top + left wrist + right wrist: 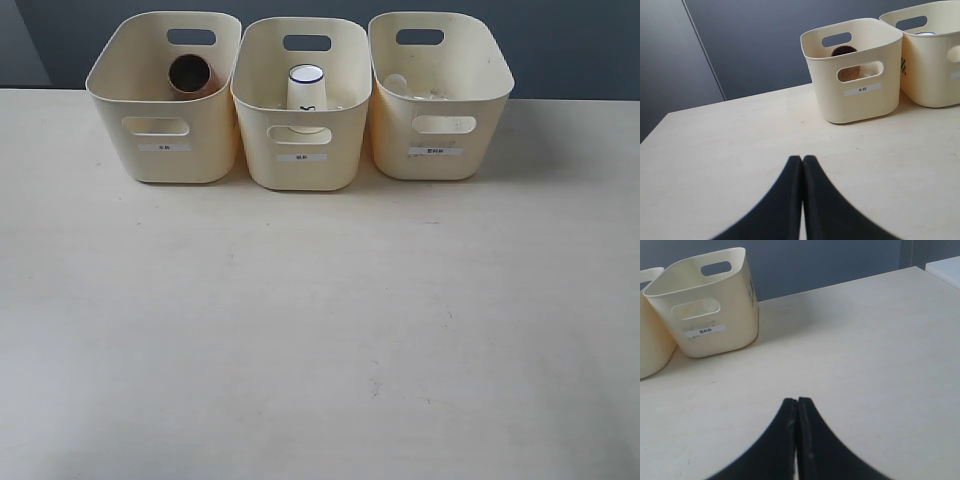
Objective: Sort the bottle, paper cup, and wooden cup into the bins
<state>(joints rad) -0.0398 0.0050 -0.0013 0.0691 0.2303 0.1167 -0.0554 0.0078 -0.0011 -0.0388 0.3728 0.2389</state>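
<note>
Three cream bins stand in a row at the table's far edge. The reddish-brown wooden cup [191,74] lies tilted inside the left bin [165,130]; it also shows through the handle cut-out as the wooden cup [845,51] in the left bin [855,100]. The white paper cup [306,95] stands upright in the middle bin [300,165]. The clear bottle [412,90] lies low in the right bin [440,140], barely visible. My left gripper [802,159] and right gripper [797,401] are both shut on nothing, high over bare tabletop, well short of the bins. Neither arm appears in the exterior view.
The right bin [710,315] stands ahead of the right gripper, with the table's far edge [840,285] and a dark wall behind. A white object [946,267] sits beyond the table's corner. The middle bin [935,60] is beside the left one.
</note>
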